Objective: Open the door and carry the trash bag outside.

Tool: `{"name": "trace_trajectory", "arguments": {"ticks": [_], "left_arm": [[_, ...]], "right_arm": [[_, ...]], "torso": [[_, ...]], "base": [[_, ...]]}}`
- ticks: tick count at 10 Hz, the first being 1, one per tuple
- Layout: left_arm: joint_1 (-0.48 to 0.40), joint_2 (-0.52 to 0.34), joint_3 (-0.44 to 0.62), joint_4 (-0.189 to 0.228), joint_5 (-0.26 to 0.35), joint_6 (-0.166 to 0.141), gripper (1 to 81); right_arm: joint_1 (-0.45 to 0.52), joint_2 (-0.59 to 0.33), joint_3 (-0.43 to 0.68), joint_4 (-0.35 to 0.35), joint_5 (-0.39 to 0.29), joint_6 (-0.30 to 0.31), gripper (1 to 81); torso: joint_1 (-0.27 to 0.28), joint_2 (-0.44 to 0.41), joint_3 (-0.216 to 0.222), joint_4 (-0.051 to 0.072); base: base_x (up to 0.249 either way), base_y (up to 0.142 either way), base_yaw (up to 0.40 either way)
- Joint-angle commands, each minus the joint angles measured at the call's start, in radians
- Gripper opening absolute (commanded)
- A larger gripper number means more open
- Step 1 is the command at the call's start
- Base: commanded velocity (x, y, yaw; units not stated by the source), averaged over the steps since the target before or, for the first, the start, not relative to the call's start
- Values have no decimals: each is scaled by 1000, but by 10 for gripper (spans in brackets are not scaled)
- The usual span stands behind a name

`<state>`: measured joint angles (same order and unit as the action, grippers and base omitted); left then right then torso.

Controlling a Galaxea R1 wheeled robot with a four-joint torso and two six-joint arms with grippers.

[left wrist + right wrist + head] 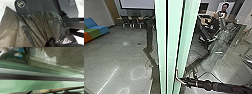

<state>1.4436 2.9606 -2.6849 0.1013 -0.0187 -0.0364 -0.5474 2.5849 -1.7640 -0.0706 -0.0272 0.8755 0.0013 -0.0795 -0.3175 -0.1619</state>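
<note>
Trash bag [11, 30] in the left gripper [50, 41], right gripper [180, 79] at the glass door [171, 37]

Brown, thin and slightly see-through, the bag hangs in the left gripper's grasp, its film drawn into tight pleats that fan out from the pinch. One side spreads into a broad, softly creased sheet with a pointed corner; the other crumples into glossy wrinkles that catch white highlights. Behind the film is the robot's smooth dark plate [32, 6], carrying a round badge [20, 4] with a white rim.

The door shows as tall, straight bands of pale, milky green, split by narrow black seams. The black right arm [226, 87] reaches in from the right of the head view, its gripper close to the lower part of those bands. Whether that gripper is clenched or released, I cannot tell. Near it, the right wrist view shows a long dark strip [41, 77] running between green, glassy surfaces.

Past the door lies a grey floor [121, 55], polished enough to carry bright streaks and pale, ring-shaped glints. To the left sits a blocky bench [96, 30] in blue, green and orange, with dark chairs [135, 22] beneath a flat white screen [137, 4]. At the upper right is a person [224, 9].
</note>
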Motion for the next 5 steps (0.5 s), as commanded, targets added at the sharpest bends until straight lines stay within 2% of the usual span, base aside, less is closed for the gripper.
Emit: {"name": "trace_trajectory", "arguments": {"ticks": [1, 5], "left_arm": [[-22, -4, 3, -11, 68, -7, 10], [-22, -3, 8, -8, 69, -7, 10]], "right_arm": [[215, -89, -207, 98, 133, 102, 811], [231, -59, -264, 98, 132, 106, 811]], "torso": [[0, 0, 0, 0], [0, 0, -1, 0]], "base": [[0, 0, 0], [0, 0, 0]]}}
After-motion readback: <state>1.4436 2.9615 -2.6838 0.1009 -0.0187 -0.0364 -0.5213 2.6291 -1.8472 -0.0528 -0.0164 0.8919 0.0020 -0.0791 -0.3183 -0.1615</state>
